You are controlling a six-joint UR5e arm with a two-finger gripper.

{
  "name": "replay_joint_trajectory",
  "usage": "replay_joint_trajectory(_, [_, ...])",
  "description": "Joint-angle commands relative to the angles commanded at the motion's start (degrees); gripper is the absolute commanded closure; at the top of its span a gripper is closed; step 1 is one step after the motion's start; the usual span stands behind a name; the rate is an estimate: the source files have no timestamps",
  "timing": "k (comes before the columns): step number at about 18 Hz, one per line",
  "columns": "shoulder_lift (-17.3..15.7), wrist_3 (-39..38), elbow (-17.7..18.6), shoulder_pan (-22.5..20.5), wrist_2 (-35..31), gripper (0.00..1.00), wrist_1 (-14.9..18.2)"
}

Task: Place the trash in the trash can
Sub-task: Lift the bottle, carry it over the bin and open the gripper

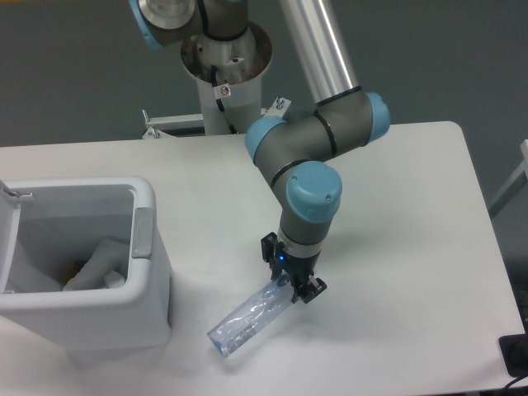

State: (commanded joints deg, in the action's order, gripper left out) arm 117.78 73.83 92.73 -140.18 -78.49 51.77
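Note:
A crushed clear plastic bottle [247,319] hangs tilted just above the table's front, its lower end pointing front left. My gripper [289,285] is shut on its upper right end. The trash can [82,268] is a large white bin at the left with its lid swung open; white pieces lie inside it. The bottle is to the right of the bin and apart from it. The bottle's cap end is hidden between my fingers.
The arm's base column [224,66] stands behind the table's far edge. The table's front edge [330,388] runs close below the bottle. A dark object [516,353] pokes in at the lower right corner.

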Motion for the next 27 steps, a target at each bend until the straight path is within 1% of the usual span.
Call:
replay_joint_trajectory(1, [-0.96,-0.01,-0.09,-0.52,1.22,0.4,0.0])
replay_joint_trajectory(4, [-2.37,-0.88,-0.53,-2.37,6.14,0.4,-0.09])
replay_joint_trajectory(6, [-2.99,-4.29,-2.46,-3.08,10.44,0.4,-0.17])
replay_joint_trajectory(12, [-4.13,-15.46,-8.35,-4.66,20.38,0.4,-0.53])
replay_joint_trajectory(15, [-5.18,-22.04,-10.63,-4.4,23.29,0.4,-2.45])
replay_joint_trajectory(16, [-6.41,-26.24,-11.77,-4.05,24.86,0.4,-2.72])
replay_joint_trajectory(18, [-7.64,-31.19,-12.57,-3.52,26.63,0.4,-2.81])
replay_joint_trajectory(19, [-9.3,-33.38,-12.66,-1.78,26.81,0.4,-2.81])
replay_joint_trajectory(20, [-10.28,-34.71,-12.31,-0.8,26.81,0.4,-2.81])
replay_joint_trajectory(22, [-12.82,-37.43,-11.52,-0.36,27.07,0.4,-2.73])
replay_joint_trajectory(24, [-14.5,-40.51,-11.25,2.79,27.6,0.4,-2.81])
replay_joint_trajectory(26, [-16.86,-42.54,-10.82,4.91,27.6,0.4,-2.73])
replay_joint_trajectory(27, [-17.83,-43.33,-10.03,6.05,27.52,0.4,-2.72])
